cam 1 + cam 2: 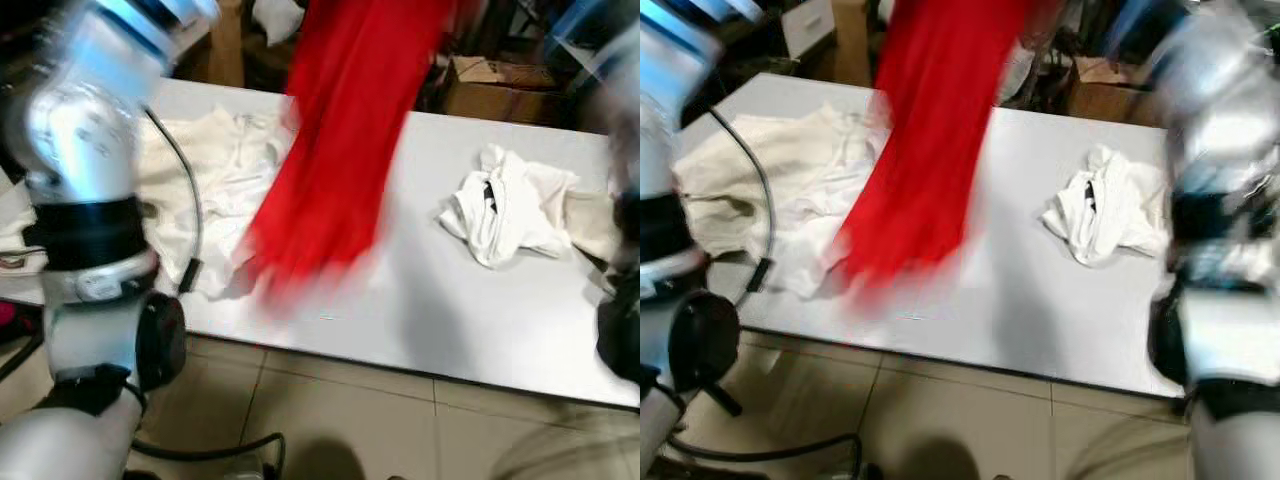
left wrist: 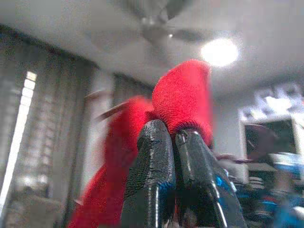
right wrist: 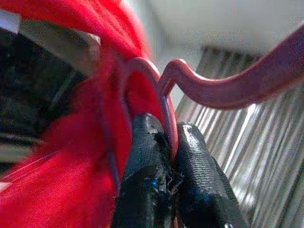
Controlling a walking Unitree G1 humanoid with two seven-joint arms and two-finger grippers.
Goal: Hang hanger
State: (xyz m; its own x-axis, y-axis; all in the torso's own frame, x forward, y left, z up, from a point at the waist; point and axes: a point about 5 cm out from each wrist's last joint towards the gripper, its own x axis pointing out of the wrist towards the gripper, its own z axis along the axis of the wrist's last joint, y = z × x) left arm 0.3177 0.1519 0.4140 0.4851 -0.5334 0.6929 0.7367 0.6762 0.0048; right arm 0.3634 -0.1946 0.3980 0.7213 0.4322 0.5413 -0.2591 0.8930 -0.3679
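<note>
Both grippers grasp: the left gripper [image 2: 173,137] clenches the red garment [image 1: 335,150], the right gripper [image 3: 172,142] the red hanger [image 3: 228,85], lifted above the desk [image 1: 480,310]. Next, seemingly, set them down on the desk.

A white table [image 1: 470,320] stands on beige tiled floor [image 1: 340,410], cardboard boxes [image 1: 495,85] behind, apparently a ceiling fan [image 2: 156,28] overhead.

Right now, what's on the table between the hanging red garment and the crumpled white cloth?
Nothing: in the left eye view the stretch of grey table between the red garment and the crumpled white cloth is bare.
</note>
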